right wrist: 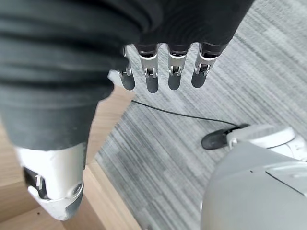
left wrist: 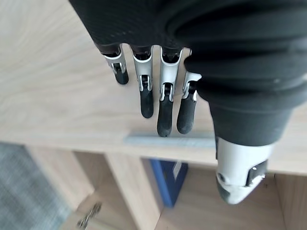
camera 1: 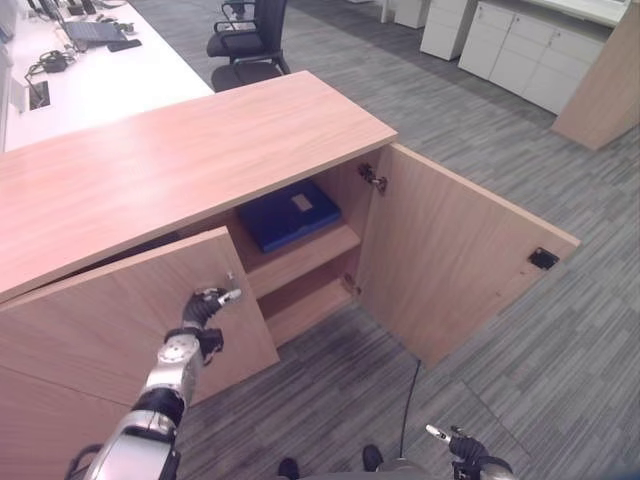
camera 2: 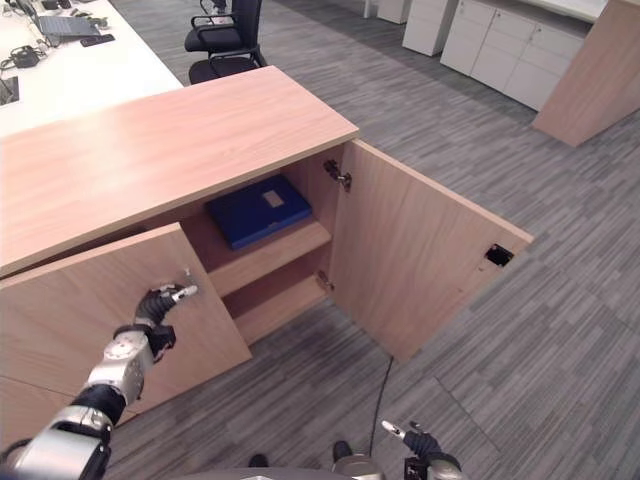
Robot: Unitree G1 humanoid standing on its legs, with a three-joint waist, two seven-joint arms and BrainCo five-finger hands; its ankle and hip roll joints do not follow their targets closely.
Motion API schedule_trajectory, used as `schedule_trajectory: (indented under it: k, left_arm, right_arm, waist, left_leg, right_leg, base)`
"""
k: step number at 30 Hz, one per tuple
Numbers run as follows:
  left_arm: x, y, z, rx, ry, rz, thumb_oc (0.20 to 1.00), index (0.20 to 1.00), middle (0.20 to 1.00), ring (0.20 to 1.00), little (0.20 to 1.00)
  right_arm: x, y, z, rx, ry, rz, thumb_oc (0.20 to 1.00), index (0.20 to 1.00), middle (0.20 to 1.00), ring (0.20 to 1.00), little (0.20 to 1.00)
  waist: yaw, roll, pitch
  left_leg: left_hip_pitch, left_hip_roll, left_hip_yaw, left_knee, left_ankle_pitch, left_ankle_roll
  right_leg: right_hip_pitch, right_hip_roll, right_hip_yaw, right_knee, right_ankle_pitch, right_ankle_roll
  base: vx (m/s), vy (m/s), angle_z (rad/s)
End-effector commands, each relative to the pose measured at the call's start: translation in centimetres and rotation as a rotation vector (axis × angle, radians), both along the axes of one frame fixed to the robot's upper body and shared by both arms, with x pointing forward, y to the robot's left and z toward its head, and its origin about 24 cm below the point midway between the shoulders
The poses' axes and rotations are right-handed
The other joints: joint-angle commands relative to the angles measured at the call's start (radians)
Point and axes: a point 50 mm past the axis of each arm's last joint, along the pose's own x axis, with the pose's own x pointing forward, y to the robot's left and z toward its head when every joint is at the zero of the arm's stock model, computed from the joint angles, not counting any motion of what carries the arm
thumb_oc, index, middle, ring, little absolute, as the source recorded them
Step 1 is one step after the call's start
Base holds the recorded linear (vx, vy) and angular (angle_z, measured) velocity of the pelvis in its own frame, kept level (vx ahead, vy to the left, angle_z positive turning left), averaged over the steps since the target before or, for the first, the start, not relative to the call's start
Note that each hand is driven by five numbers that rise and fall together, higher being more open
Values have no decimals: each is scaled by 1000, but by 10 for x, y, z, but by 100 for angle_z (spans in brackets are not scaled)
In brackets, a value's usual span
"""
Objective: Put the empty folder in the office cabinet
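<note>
A blue folder [camera 1: 290,213] lies flat on the upper shelf inside the wooden office cabinet [camera 1: 180,160], whose two doors stand open. My left hand [camera 1: 205,308] is open, and its straight fingers [left wrist: 164,112] rest against the front of the left door [camera 1: 110,320], just short of the thin metal handle [left wrist: 168,140] at the door's edge. The left wrist view catches the folder [left wrist: 168,179] past that edge. My right hand [camera 1: 465,450] hangs low over the carpet, open and holding nothing.
The right door [camera 1: 450,255] swings far out over the grey carpet. A lower shelf [camera 1: 305,300] sits beneath the folder. Behind the cabinet are a white desk [camera 1: 100,80] and a black office chair [camera 1: 248,40]. White cabinets [camera 1: 530,50] line the far right.
</note>
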Motion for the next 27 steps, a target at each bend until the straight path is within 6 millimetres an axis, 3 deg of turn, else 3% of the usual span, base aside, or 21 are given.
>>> schedule_trajectory:
  k: [1, 2, 7, 11, 15, 16, 17, 18, 19, 21, 22, 24, 25, 27]
  left_arm:
    - [34, 30, 66, 71, -218, 82, 1000, 1000, 1000, 1000, 1000]
    - [33, 44, 76, 98, -224, 116, 1000, 1000, 1000, 1000, 1000]
    - [26, 72, 91, 153, -231, 180, 1000, 1000, 1000, 1000, 1000]
    - [21, 76, 88, 146, -224, 194, 1000, 1000, 1000, 1000, 1000]
    - [19, 66, 75, 136, -193, 173, 1000, 1000, 1000, 1000, 1000]
    - [19, 62, 70, 126, -190, 162, 1000, 1000, 1000, 1000, 1000]
    - [20, 38, 58, 78, -215, 97, 1000, 1000, 1000, 1000, 1000]
    - [17, 25, 51, 44, -228, 63, 1000, 1000, 1000, 1000, 1000]
    - [17, 25, 50, 43, -226, 63, 1000, 1000, 1000, 1000, 1000]
    - [9, -3, 34, -28, -233, -15, 1000, 1000, 1000, 1000, 1000]
    - [-3, -33, 15, -76, -199, -116, 1000, 1000, 1000, 1000, 1000]
    - [-16, -54, -3, -85, -139, -207, 1000, 1000, 1000, 1000, 1000]
    - [-27, -68, -17, -106, -88, -259, 1000, 1000, 1000, 1000, 1000]
    - [-33, -77, -25, -124, -56, -290, 1000, 1000, 1000, 1000, 1000]
  right_arm:
    - [-4, -19, 4, -35, 3, -31, 1000, 1000, 1000, 1000, 1000]
    - [-9, -23, 3, -37, 17, -53, 1000, 1000, 1000, 1000, 1000]
    - [-17, -27, 2, -28, 28, -101, 1000, 1000, 1000, 1000, 1000]
    - [-22, -23, 1, -11, 32, -115, 1000, 1000, 1000, 1000, 1000]
    - [-23, -16, -1, 9, 26, -114, 1000, 1000, 1000, 1000, 1000]
    - [-19, -15, -1, 10, 15, -107, 1000, 1000, 1000, 1000, 1000]
    - [-1, -10, 2, 7, -27, -85, 1000, 1000, 1000, 1000, 1000]
    - [5, -8, 3, 5, -38, -79, 1000, 1000, 1000, 1000, 1000]
    - [4, -9, 3, 3, -36, -79, 1000, 1000, 1000, 1000, 1000]
    - [9, -2, 3, 20, -44, -65, 1000, 1000, 1000, 1000, 1000]
    - [11, 1, 2, 25, -47, -63, 1000, 1000, 1000, 1000, 1000]
    - [11, 3, 2, 31, -52, -66, 1000, 1000, 1000, 1000, 1000]
    - [17, 2, 4, 25, -67, -64, 1000, 1000, 1000, 1000, 1000]
    - [22, 3, 5, 25, -75, -69, 1000, 1000, 1000, 1000, 1000]
  waist:
    - [-3, -4, -59]
    - [-5, -8, -63]
    - [-4, -25, -66]
    - [-1, -31, -66]
    - [4, -36, -60]
    - [8, -35, -54]
    - [48, -26, -28]
    - [72, -18, -19]
    - [68, -17, -19]
    - [98, -5, -11]
    - [110, -5, -9]
    - [117, 0, -9]
    - [123, 9, -6]
    - [125, 15, -3]
  left_leg:
    - [-4, 33, 54, 13, -60, -42]
    - [1, 34, 63, 13, -64, -39]
    - [12, 30, 84, 13, -77, -30]
    - [20, 29, 86, 13, -81, -28]
    - [25, 27, 68, 13, -86, -23]
    - [24, 29, 68, 13, -87, -23]
    - [19, 36, 80, 13, -85, -25]
    - [16, 43, 91, 13, -82, -28]
    - [16, 43, 87, 13, -82, -27]
    - [8, 58, 100, 13, -74, -34]
    - [-1, 59, 87, 13, -69, -35]
    - [-15, 59, 70, 13, -61, -41]
    - [-26, 69, 65, 13, -55, -52]
    - [-33, 80, 63, 13, -48, -61]
  right_leg:
    - [-25, -16, 2, 40, -72, 98]
    - [-33, -18, 3, 49, -68, 103]
    - [-56, -20, 1, 78, -62, 120]
    - [-59, -20, -12, 98, -66, 121]
    - [-71, -16, -43, 148, -81, 119]
    - [-83, -17, -57, 166, -80, 122]
    - [-117, -48, -161, 209, -57, 136]
    - [-124, -81, -252, 229, -49, 148]
    - [-122, -82, -255, 231, -51, 149]
    - [-121, -143, -379, 259, -36, 148]
    - [-119, -165, -387, 256, -26, 145]
    - [-112, -177, -357, 213, -25, 144]
    - [-128, -198, -339, 187, 6, 147]
    - [-132, -210, -334, 166, 17, 151]
  base:
    - [45, 118, -20]
    - [28, 55, -22]
    - [33, 72, -16]
    - [16, 32, -7]
    - [-14, 5, 0]
    - [-95, -48, 11]
    - [-119, -73, 7]
    - [-99, -68, -4]
    - [-62, -61, -30]
    - [-47, -121, -46]
    - [-21, -166, -24]
    - [-3, -208, 21]
    - [3, -207, 42]
    - [-4, -195, 6]
